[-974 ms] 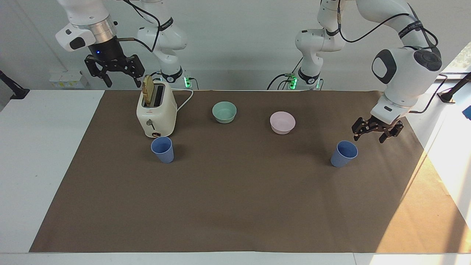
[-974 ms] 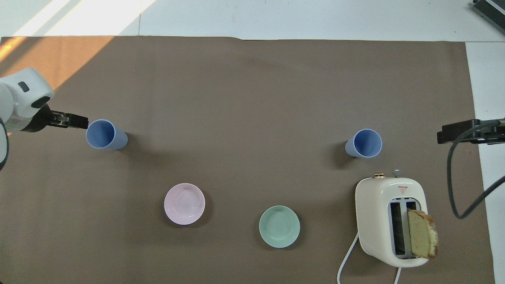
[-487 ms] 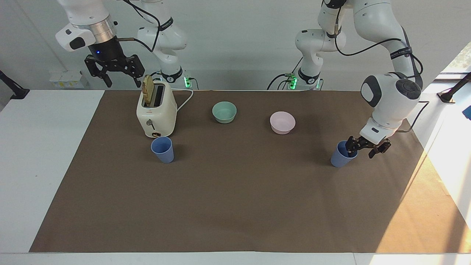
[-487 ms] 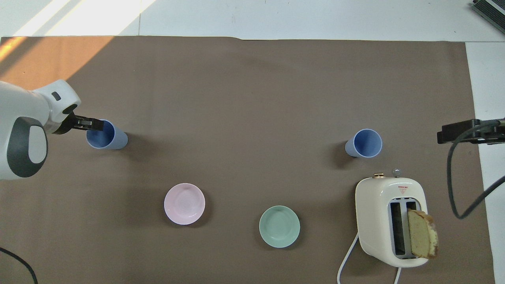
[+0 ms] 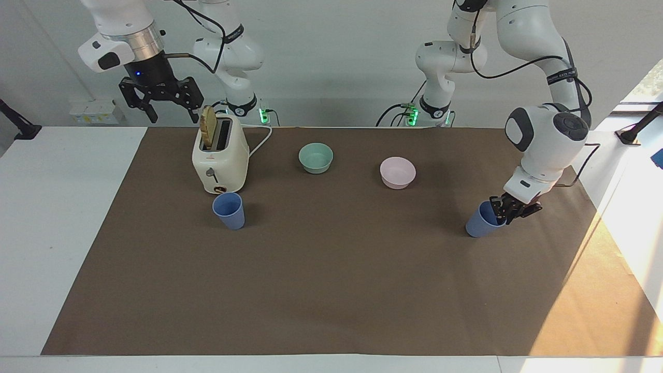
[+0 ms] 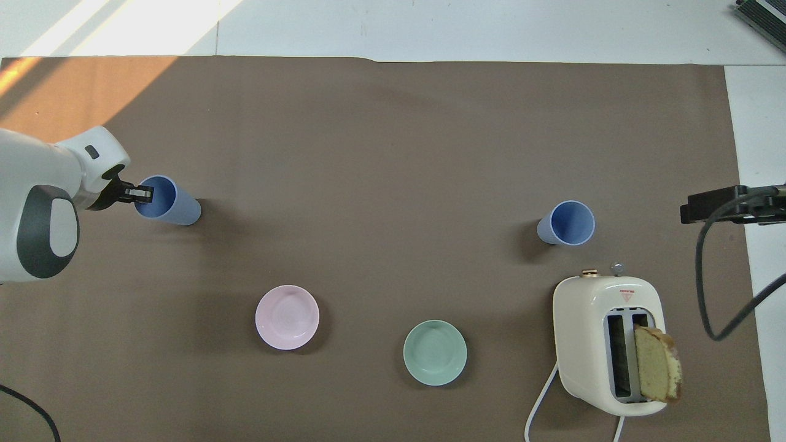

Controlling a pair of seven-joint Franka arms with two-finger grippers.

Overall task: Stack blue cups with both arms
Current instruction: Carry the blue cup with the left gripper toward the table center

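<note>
Broadly, the table carried a brown mat with a cream toaster at the right arm's end, a slice of bread standing in one of its slots, and an empty teal bowl and empty pink bowl beside it toward the left arm's end. One empty blue cup stood just beside the toaster, farther from the robots, while the other blue cup leaned at the left arm's end, its rim pinched by the left gripper. The right gripper waited with fingers spread wide, up over the toaster's end of the table.
</note>
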